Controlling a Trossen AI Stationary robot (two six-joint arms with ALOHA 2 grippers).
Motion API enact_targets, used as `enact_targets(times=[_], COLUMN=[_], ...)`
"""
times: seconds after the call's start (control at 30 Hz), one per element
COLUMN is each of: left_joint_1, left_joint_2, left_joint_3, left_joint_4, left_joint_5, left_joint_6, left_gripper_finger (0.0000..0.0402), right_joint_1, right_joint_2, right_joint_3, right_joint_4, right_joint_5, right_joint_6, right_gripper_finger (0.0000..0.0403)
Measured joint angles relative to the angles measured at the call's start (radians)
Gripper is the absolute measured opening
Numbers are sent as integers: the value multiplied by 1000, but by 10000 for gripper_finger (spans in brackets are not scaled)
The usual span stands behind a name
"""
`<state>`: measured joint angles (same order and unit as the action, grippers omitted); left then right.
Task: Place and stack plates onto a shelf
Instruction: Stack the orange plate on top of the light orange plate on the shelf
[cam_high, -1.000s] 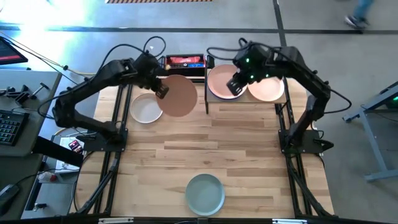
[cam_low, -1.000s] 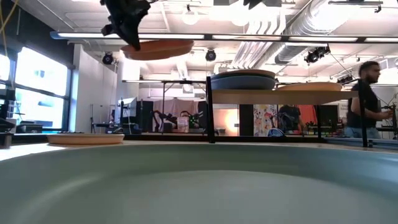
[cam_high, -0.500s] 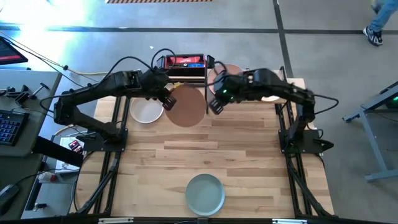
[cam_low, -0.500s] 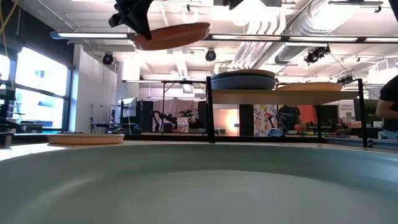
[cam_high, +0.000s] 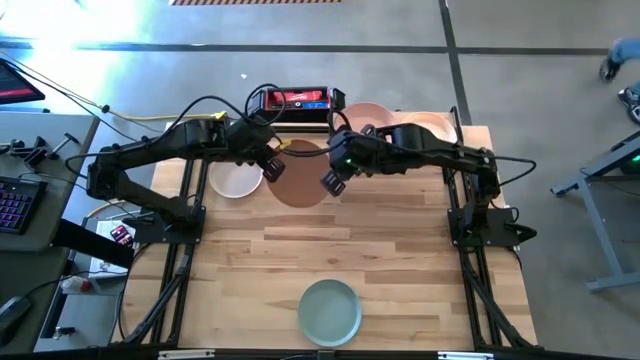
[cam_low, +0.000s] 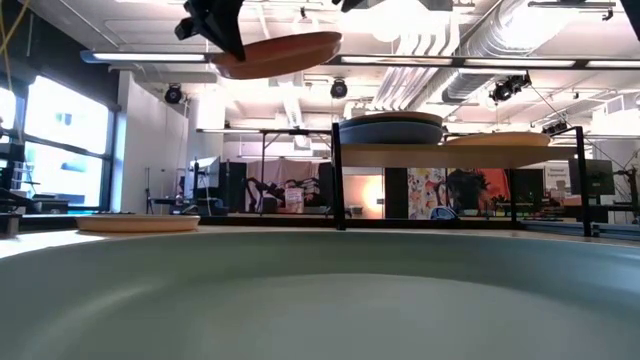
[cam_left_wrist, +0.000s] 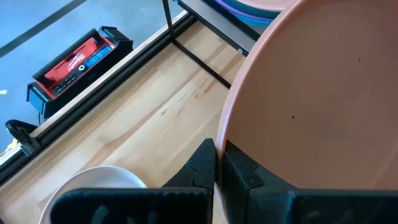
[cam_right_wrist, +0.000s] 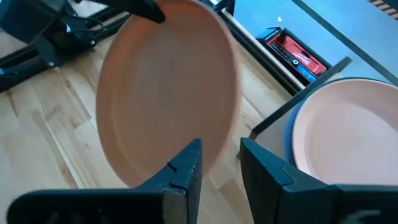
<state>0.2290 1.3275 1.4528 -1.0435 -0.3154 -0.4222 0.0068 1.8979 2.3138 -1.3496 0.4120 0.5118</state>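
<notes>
An orange-tan plate (cam_high: 298, 182) hangs in the air over the far middle of the table, level and high in the low view (cam_low: 275, 52). My left gripper (cam_high: 272, 168) is shut on its left rim. My right gripper (cam_high: 333, 182) stands open at the plate's right rim (cam_right_wrist: 217, 152), its fingers on either side of the edge; I cannot tell whether they touch it. The shelf (cam_low: 450, 155) at the far right carries a pale pink plate (cam_right_wrist: 348, 137) on a blue one (cam_low: 390, 130), and beside them another plate (cam_high: 432, 125). My left gripper pinches the orange-tan plate's rim (cam_left_wrist: 225, 134) between its two fingers, one on the upper face and one below. The fingers slant down from the table's left side. The plate is lifted clear of the table and sits about level.
A cream plate (cam_high: 235, 178) lies on the table at the far left, under my left arm. A sage green plate (cam_high: 330, 311) lies at the near middle, right before the low camera. A red and black box (cam_high: 295, 98) sits beyond the far edge.
My left gripper has carried the orange-tan plate toward the table's right, keeping it level and clear. My right gripper has left the shelf, swinging toward the table's left and near side and sinking to the plate's right rim.
</notes>
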Motion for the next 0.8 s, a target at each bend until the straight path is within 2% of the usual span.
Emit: enact_targets(times=[0.3, 0.63, 0.8], left_joint_1=[-17, -38, -50], left_joint_2=[22, 22, 22], left_joint_3=[0, 0, 0], left_joint_4=[0, 14, 88], left_joint_5=[-11, -36, -38], left_joint_6=[-14, -19, 8], left_gripper_finger=[0, 0, 0], right_joint_1=[0, -31, -41], right_joint_2=[43, 51, 55], right_joint_3=[0, 0, 0], right_joint_4=[5, -7, -9], right_joint_5=[25, 48, 41], right_joint_6=[-23, -20, -22], right_gripper_finger=[129, 129, 129])
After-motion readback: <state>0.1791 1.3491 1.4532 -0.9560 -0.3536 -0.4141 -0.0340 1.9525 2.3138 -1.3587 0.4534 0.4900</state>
